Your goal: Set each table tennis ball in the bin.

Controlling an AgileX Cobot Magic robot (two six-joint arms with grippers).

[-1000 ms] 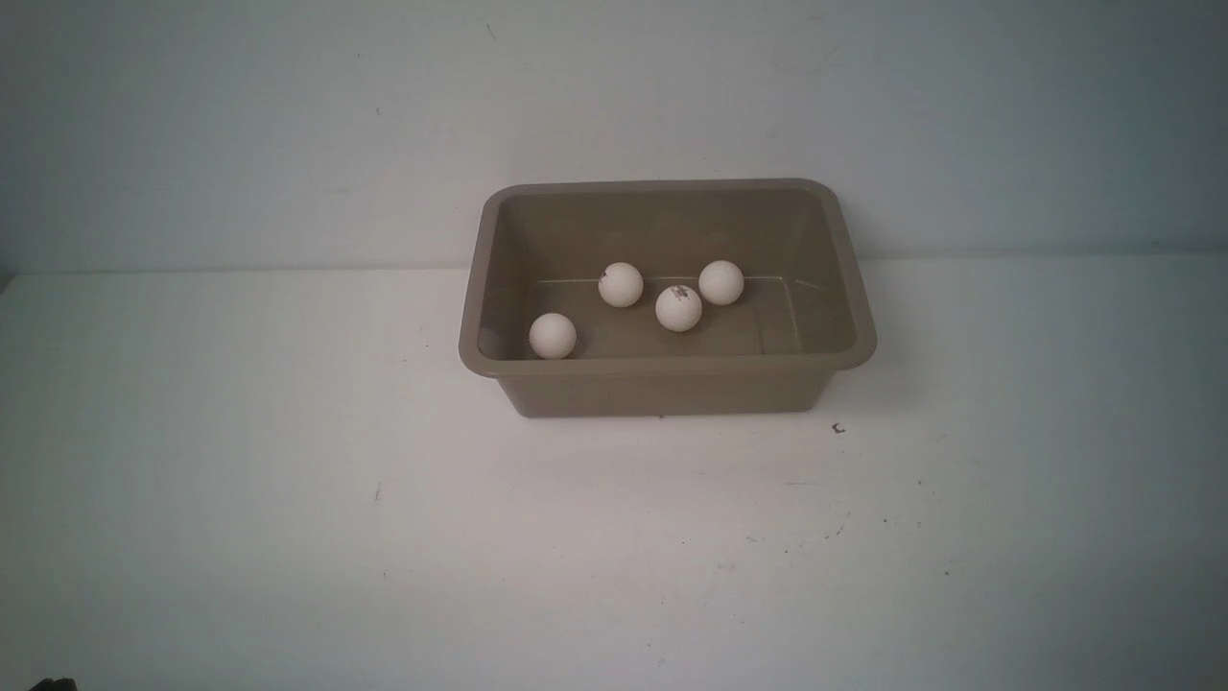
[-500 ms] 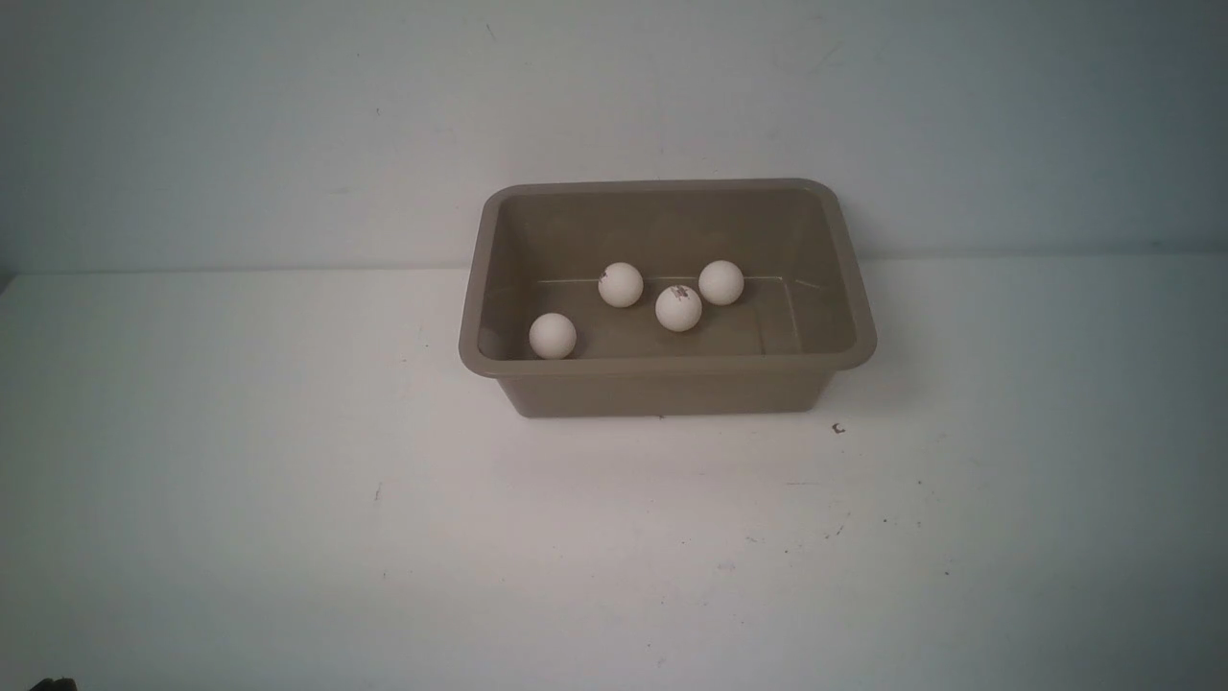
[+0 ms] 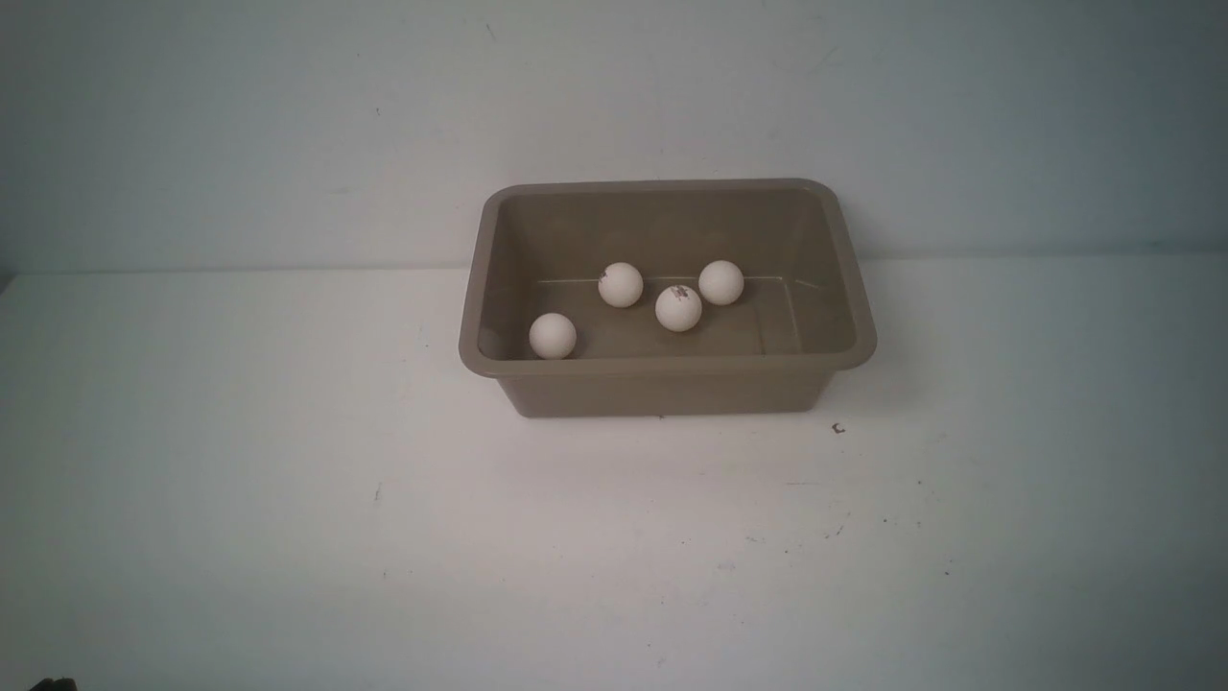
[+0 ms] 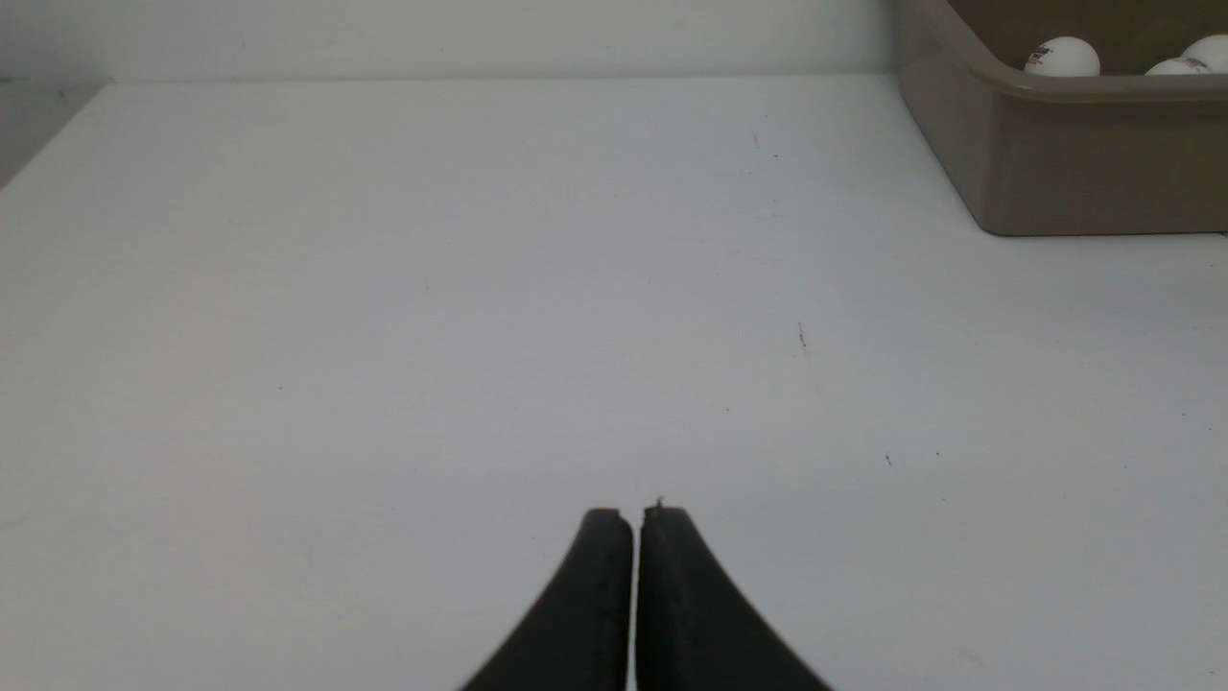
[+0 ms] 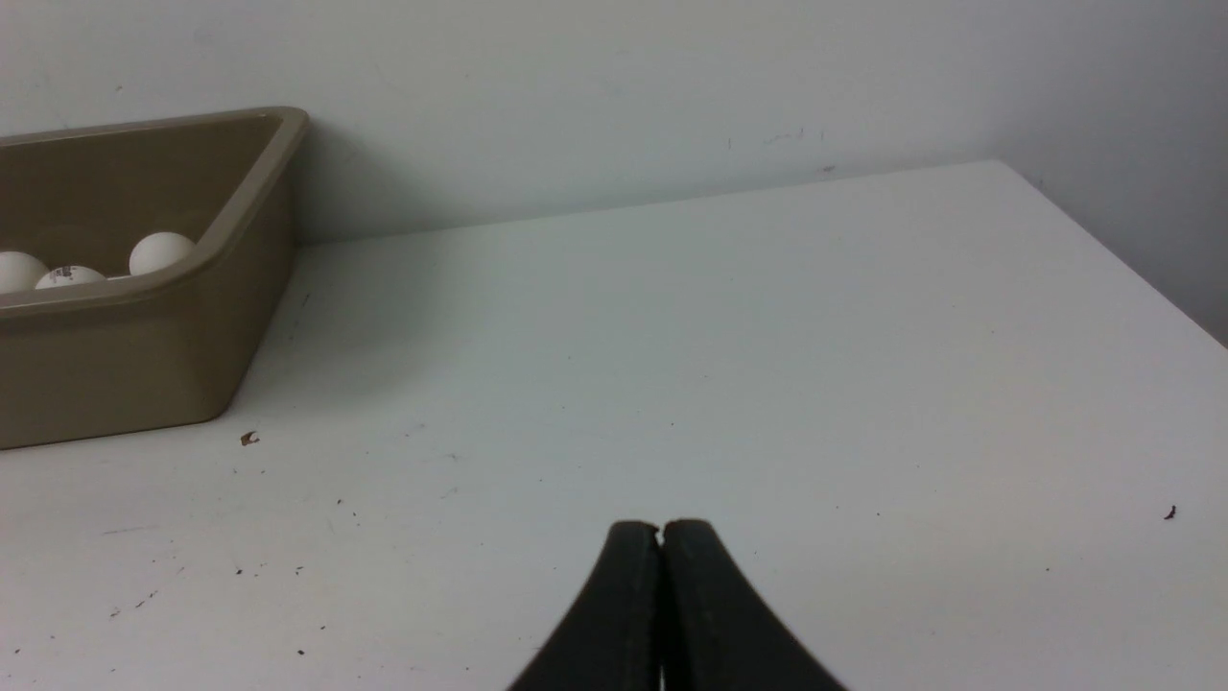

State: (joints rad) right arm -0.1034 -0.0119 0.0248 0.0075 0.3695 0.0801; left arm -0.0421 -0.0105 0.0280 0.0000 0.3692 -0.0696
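Observation:
The tan-brown bin [image 3: 665, 366] stands at the back middle of the white table, against the wall. Several white table tennis balls lie on its floor: one near the front left corner [image 3: 553, 336], one further back [image 3: 621, 284], one with a dark mark in the middle [image 3: 678, 308], one to the right [image 3: 720, 282]. My left gripper [image 4: 635, 518] is shut and empty, low over bare table, far to the left of the bin [image 4: 1065, 163]. My right gripper [image 5: 661, 530] is shut and empty too, over the table well to the right of the bin [image 5: 144, 365]. Only a dark bit of my left arm appears in the front view.
The white wall rises just behind the bin. The table's right edge [image 5: 1113, 259] runs past my right gripper, and its far left corner [image 4: 58, 115] lies beyond my left one. Small dark specks [image 3: 838, 428] dot the tabletop near the bin.

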